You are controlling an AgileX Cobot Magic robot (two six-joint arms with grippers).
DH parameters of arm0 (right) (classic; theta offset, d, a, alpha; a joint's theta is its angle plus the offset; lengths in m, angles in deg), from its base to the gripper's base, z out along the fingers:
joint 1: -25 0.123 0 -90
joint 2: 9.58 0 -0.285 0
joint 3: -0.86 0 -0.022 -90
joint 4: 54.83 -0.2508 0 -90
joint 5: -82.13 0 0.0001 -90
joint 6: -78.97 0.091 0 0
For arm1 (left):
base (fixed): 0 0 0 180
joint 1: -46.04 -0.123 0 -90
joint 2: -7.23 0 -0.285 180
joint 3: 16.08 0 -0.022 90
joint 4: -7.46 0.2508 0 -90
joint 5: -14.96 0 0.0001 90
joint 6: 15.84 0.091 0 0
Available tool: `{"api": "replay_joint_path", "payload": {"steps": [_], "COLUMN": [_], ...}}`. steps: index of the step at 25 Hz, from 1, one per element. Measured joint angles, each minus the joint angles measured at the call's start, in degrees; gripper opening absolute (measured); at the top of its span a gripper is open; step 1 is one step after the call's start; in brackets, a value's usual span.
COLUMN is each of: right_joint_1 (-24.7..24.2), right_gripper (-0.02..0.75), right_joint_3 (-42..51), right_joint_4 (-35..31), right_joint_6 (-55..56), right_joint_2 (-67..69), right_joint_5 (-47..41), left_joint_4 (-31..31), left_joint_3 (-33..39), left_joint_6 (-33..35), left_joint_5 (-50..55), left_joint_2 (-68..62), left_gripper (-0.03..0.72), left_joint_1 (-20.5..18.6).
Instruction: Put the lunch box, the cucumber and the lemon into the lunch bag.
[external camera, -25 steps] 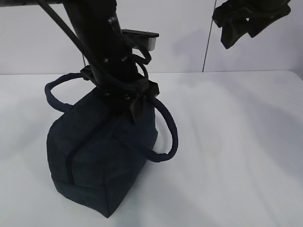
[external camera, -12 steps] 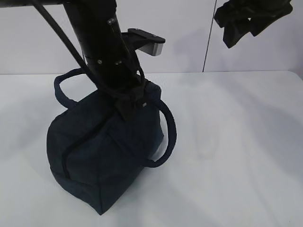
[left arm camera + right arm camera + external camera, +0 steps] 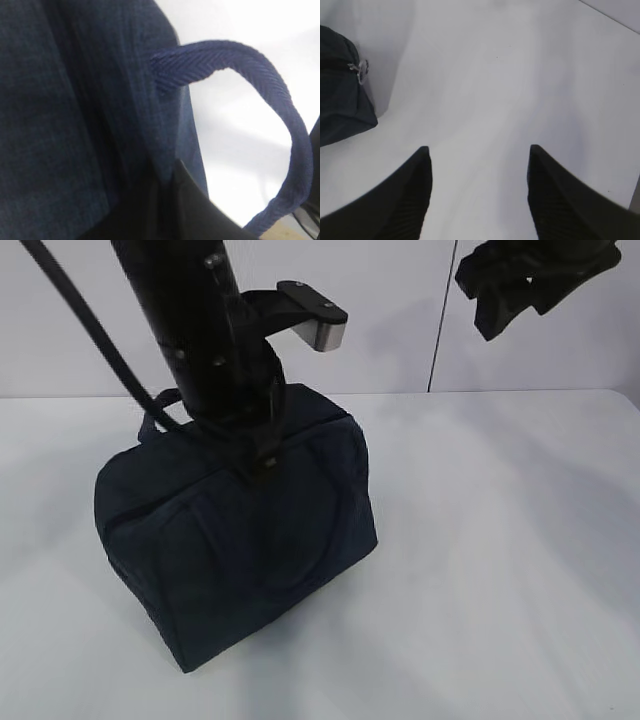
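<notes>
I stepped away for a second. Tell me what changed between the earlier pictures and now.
The left hand closed on the top of the bag, though what it pinches is hidden. The bag swung round on the table, and its near handle, which stood out in a loop, now lies flat against its side. The right hand stayed raised and open.

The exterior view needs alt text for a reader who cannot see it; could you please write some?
A dark navy lunch bag stands on a white table, with the left tool shut at its top. The right tool hangs open, high at the upper right, holding nothing.
</notes>
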Motion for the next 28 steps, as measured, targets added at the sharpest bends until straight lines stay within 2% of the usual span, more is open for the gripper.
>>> {"api": "replay_joint_path", "payload": {"steps": [6, 11, 24, 28], "right_joint_1": [0.0, 0.0, 0.0, 0.0], "right_gripper": [0.440, 0.440, 0.440, 0.440], "right_joint_3": [0.0, 0.0, 0.0, 0.0], "right_joint_4": [1.6, 1.7, 1.0, -0.3], "right_joint_6": [-0.1, -0.1, -0.2, -0.3], "right_joint_2": [0.0, 0.0, 0.0, 0.0], "right_joint_5": [0.0, 0.0, 0.1, 0.1], "left_joint_4": [0.4, 4.7, 10.3, 10.4], "left_joint_3": [8.2, 13.1, 14.5, 14.5], "left_joint_6": [7.6, 14.0, 16.6, 16.7], "left_joint_5": [-0.3, 0.1, -0.2, -0.2], "left_joint_2": [7.6, 12.9, 13.5, 13.5], "left_gripper": [0.003, 0.003, 0.002, 0.002], "left_joint_1": [0.1, 0.1, 0.3, 2.4]}}
